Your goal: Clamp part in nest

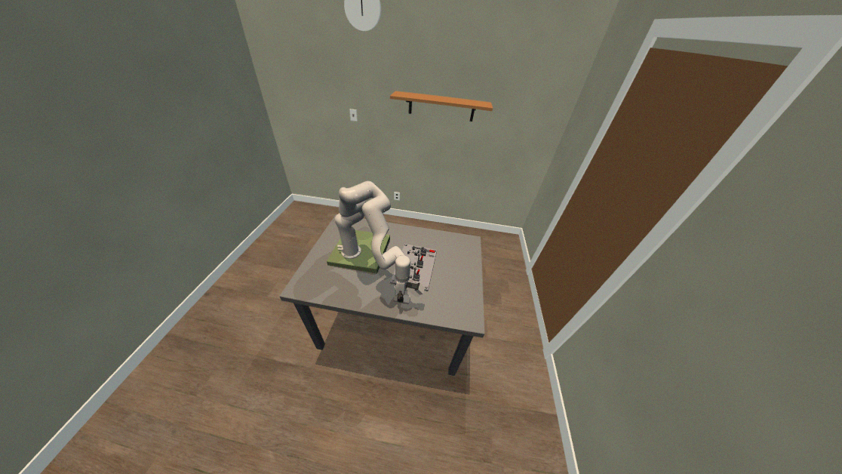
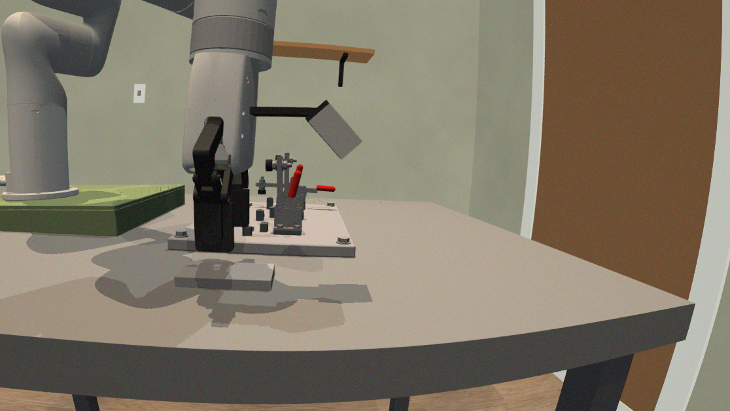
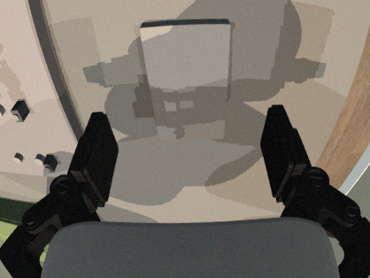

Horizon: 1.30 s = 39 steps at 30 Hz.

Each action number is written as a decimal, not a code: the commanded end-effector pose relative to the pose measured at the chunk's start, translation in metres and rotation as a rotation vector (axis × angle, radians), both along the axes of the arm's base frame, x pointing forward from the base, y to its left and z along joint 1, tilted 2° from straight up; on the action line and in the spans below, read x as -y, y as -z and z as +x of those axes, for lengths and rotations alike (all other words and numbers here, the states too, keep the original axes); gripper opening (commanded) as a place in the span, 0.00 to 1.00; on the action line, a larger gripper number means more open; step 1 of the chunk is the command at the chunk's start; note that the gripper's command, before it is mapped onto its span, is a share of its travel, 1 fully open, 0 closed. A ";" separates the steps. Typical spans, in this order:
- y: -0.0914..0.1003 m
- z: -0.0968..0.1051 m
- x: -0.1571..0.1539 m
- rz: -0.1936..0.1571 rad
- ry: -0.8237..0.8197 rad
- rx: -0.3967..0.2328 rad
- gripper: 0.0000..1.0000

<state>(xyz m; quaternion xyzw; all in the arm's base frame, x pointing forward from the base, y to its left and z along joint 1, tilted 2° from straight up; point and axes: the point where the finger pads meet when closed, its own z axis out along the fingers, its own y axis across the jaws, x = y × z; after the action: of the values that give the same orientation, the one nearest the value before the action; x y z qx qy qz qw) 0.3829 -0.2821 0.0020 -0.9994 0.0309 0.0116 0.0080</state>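
Observation:
The part (image 2: 224, 276) (image 3: 185, 60) is a flat grey block. It lies on the table (image 2: 459, 266) just in front of the fixture plate (image 2: 316, 237) (image 1: 432, 268) (image 3: 14, 25). My gripper (image 2: 214, 240) (image 3: 188, 127) (image 1: 402, 298) is open and empty. It points straight down and hangs low, a little above the part's end toward the arm's base. In the wrist view the part lies ahead of the fingertips, centred between them. One clamp's red handle (image 2: 294, 181) stands up; another red handle (image 2: 325, 188) lies level. Black pads and blocks (image 2: 262, 226) stand on the plate.
The arm's green base (image 2: 91, 209) (image 1: 364, 259) stands to the left of the fixture. The grey camera block (image 2: 334, 127) on the wrist juts out above the clamps. The table's edge and the wooden floor (image 3: 354, 119) show at the right of the wrist view.

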 end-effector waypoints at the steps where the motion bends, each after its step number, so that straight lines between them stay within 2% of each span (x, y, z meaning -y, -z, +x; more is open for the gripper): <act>1: 0.001 0.001 0.001 -0.002 0.000 0.003 1.00; 23: 0.002 0.001 0.001 -0.002 0.000 0.003 1.00; 39: 0.022 0.001 0.001 -0.002 0.000 0.003 1.00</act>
<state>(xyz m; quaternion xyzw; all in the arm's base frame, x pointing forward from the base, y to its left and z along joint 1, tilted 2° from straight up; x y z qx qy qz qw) 0.3823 -0.2821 -0.0166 -0.9994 0.0309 0.0118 0.0081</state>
